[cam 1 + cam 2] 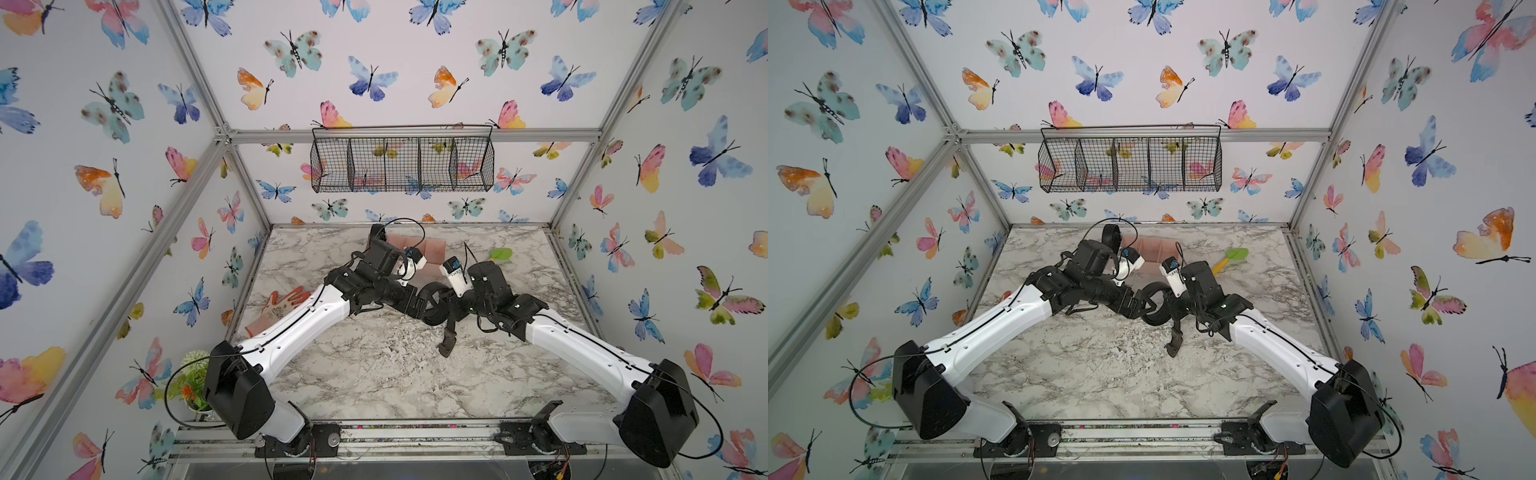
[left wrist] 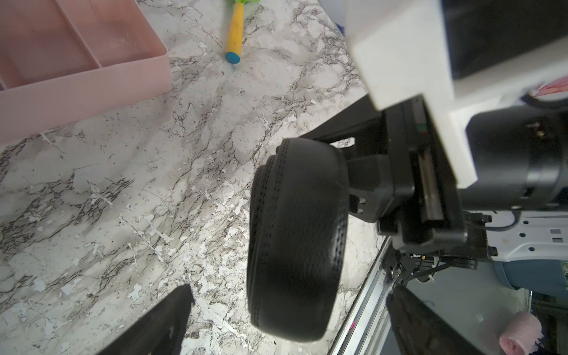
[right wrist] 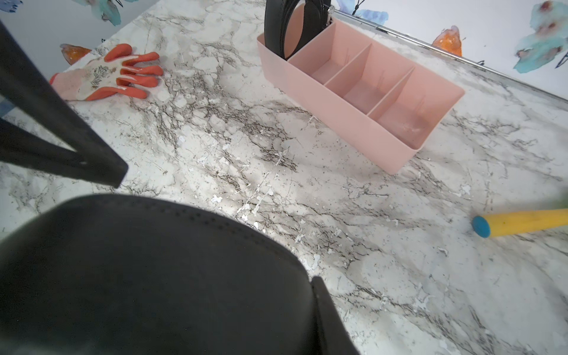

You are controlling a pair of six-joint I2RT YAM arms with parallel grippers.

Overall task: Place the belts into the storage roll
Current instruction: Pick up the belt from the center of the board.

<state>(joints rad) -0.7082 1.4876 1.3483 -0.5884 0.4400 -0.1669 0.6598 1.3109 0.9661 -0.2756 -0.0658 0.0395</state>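
Second belt (image 2: 295, 239) is rolled into a coil mid-table, in front of the storage roll (image 3: 322, 101) and well short of it. It looks lifted off the marble, but I can't be sure. The right gripper (image 2: 353, 181) has its jaws pinched narrow on the side of the coil. The left gripper (image 1: 1144, 306) has its jaws spread wide, one finger on either side of the roll, and I don't see either finger touching it. The loose end (image 1: 448, 345) hangs from the coil down to the table; can't tell if that's the buckle end. The other belt (image 3: 272, 27) already stands on edge in the end compartment on the glove (image 3: 107, 73) side, and the other three compartments are empty. On handling: it's a stitched leather-like strap, so probably light, with a smooth face that could slip and enough spring to unwind if the wraps come free. I'd clamp through the coil wall, one finger in the hole and one outside, to trap every layer. Squeezing across the outside diameter would likely just ovalise it. The dangling tail is the risk: it could snag the tray rim or pull the roll open, so tuck or support it before lowering. The yellow toy handle (image 3: 522, 222) is off to the side, out of the way.
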